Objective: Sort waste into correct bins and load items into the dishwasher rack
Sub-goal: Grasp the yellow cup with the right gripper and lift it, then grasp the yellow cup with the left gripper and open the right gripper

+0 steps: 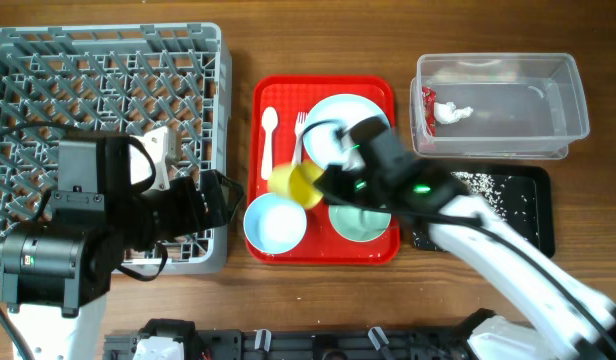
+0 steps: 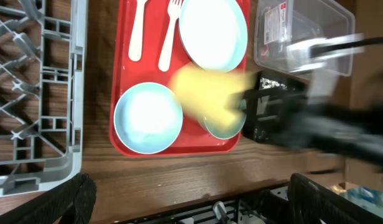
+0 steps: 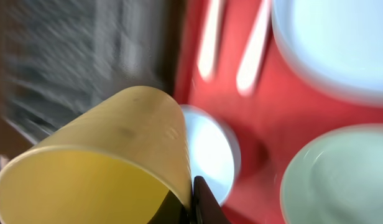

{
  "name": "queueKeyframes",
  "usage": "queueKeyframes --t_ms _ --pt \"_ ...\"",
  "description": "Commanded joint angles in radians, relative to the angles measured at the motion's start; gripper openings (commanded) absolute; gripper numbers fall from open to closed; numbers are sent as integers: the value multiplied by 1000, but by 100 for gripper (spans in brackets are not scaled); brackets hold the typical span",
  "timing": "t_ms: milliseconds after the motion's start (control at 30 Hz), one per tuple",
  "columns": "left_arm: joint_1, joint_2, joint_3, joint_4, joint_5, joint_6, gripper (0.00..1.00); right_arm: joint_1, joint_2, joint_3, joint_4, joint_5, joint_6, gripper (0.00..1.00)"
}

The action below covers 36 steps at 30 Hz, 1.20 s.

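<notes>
Over a brown wooden table (image 1: pixel 238 60). Overhead: right gripper (image 1: pixel 323 182) clamped on the yellow cup (image 1: pixel 296 183), tipped sideways above the red tray (image 1: pixel 260 110); dishwasher rack (image 1: pixel 108 70) off to its left, beneath the left arm. Left wrist: left gripper (image 2: pixel 188 205) spread wide, empty, cup blurred ahead. Right wrist: cup mouth toward lens, rack blurred beyond.

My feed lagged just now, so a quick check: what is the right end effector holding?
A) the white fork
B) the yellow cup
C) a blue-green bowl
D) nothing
B: the right end effector is shut on the yellow cup, tilted on its side over the red tray.
</notes>
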State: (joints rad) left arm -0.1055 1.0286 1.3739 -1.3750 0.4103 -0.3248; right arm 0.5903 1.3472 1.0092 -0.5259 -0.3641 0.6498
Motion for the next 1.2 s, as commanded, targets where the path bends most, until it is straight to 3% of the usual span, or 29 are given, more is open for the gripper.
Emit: queueKeyframes --t_ms 0,100,167,300,467,767,1000,1067,1167 --pt "3 12 16 27 -30 -93 100 -163 -175 39 36 -288 -166 4" --pt "7 41 16 85 89 -172 100 -277 -233 39 88 -614 -222 4" --pt "7 77 16 200 402 -110 100 -279 -222 39 108 -737 -232 4" --pt "7 145 16 310 755 -97 97 -280 -204 39 208 -856 -223 4" --pt "7 211 16 386 1167 13 97 -280 -196 39 361 -911 -107 4" --pt "-35 211 16 396 1167 7 94 -199 -92 39 647 -916 66 4" --pt "-35 211 16 396 1167 7 66 -196 -85 39 690 -920 84 5" --pt "-35 211 16 396 1167 7 59 -196 -85 39 690 -920 87 20" --pt "-35 211 16 396 1167 7 52 -196 -85 39 691 -915 85 32"
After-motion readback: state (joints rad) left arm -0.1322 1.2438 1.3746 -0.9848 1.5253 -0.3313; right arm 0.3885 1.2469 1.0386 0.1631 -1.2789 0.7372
